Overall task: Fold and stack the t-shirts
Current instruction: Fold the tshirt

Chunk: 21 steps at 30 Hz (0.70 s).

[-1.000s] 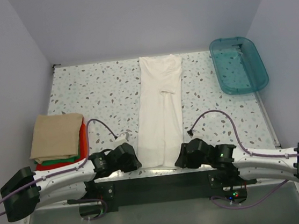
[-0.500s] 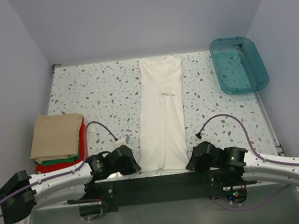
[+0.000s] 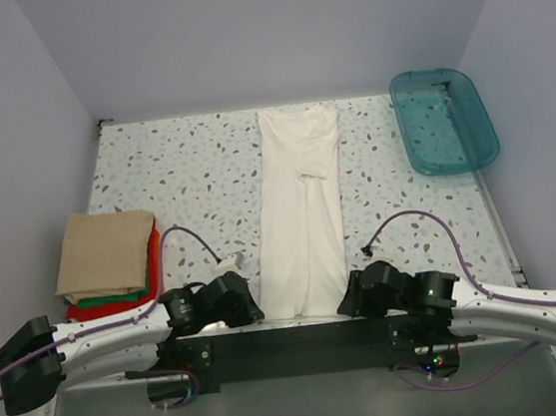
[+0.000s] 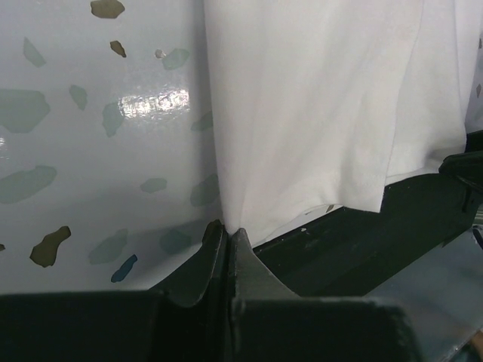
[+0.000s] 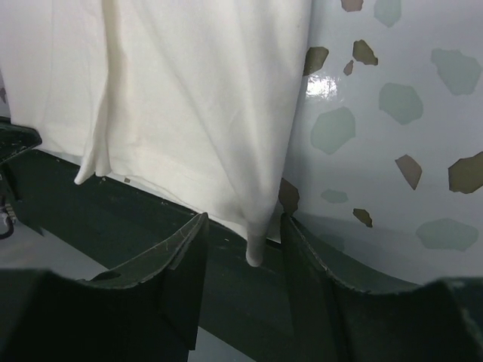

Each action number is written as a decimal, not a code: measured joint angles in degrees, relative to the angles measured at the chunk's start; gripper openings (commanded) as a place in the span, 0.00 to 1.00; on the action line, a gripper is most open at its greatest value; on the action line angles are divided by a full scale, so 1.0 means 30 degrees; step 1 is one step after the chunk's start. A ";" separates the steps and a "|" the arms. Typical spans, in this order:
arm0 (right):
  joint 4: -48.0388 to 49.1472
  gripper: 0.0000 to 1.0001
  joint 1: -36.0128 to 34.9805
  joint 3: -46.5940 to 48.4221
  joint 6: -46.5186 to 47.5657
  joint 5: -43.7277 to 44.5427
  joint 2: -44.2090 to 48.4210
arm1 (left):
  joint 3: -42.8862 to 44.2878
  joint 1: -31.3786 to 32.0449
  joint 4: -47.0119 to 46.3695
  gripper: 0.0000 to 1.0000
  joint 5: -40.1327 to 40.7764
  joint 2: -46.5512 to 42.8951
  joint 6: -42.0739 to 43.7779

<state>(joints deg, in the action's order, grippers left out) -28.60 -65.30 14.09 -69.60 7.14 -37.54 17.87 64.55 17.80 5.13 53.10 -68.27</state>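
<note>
The white t-shirt [image 3: 301, 215] lies as a long narrow strip down the middle of the speckled worktop [image 3: 173, 170]. It runs from the far edge at the top of the overhead frame to the near edge at the bottom. Its lower hem reaches the black strip [image 3: 293, 342] that borders the worktop there.

The left tool [image 3: 251, 309] sits at the lower left corner of that hem. In the left wrist view its fingers [image 4: 207, 260] are pressed tight together at the bottom centre of the frame. A pinched ridge of the white cloth [image 4: 317, 113] runs straight down into their tips, so it is clenched on the shirt's edge.

The right tool [image 3: 352, 297] is at the lower right corner of the hem. In its own view it is spread apart [image 5: 243, 219]. The shirt's drooping corner [image 5: 256, 253] hangs in the gap between the two fingers, with no clear contact on either side.

At the left of the overhead frame sits a folded stack. The tan t-shirt [image 3: 105, 250] is on top, with a sliver of the green one [image 3: 93, 301] under it. The red one [image 3: 154, 262] is at the bottom, showing along the right side.

A teal bin [image 3: 444, 119] stands in the upper right corner of the worktop, well apart from the shirts.

A tiny mark [image 5: 126, 179] by the hem in the right wrist view is too small to read.
</note>
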 measured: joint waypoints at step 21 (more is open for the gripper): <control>-0.0743 0.49 0.0000 -0.0270 -0.1173 0.0000 0.1086 | 0.0000 0.0015 -0.0211 0.00 -0.0095 0.0007 -0.0029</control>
<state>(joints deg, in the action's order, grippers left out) -30.83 -65.30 13.28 -73.12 7.14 -34.28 17.87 64.60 17.17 4.84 53.12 -68.36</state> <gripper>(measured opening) 0.495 0.030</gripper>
